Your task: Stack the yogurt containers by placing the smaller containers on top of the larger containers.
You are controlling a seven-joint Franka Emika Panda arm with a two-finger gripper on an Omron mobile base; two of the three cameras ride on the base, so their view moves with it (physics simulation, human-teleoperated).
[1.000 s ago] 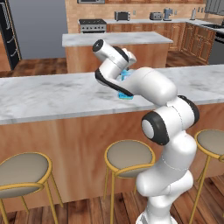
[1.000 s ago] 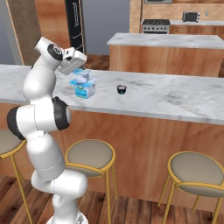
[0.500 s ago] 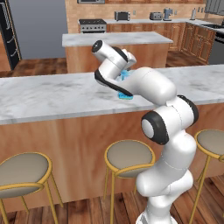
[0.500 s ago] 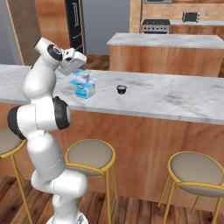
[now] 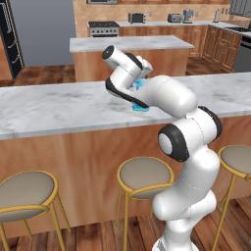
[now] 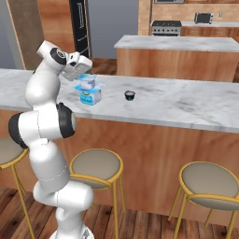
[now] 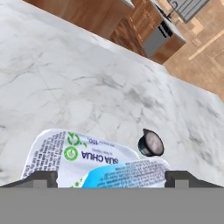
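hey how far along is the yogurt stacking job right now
Mostly done, it seems: the small pale-blue-and-white tapered yogurt cup sits on top of the bigger light-blue yogurt cup with the green-marked label on the marble counter. In hand: nothing; the pincer stands open, its fingertips either side of the stack. Left: drawing the arm away without knocking it, judging by how close the pincer is.

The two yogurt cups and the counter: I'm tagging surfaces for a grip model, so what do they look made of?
Smaller cup and larger cup: apparently thin plastic, smooth, with flanged rims; the larger shows a printed label in the hand view. Counter: grey-veined white, probably polished marble or an imitation.
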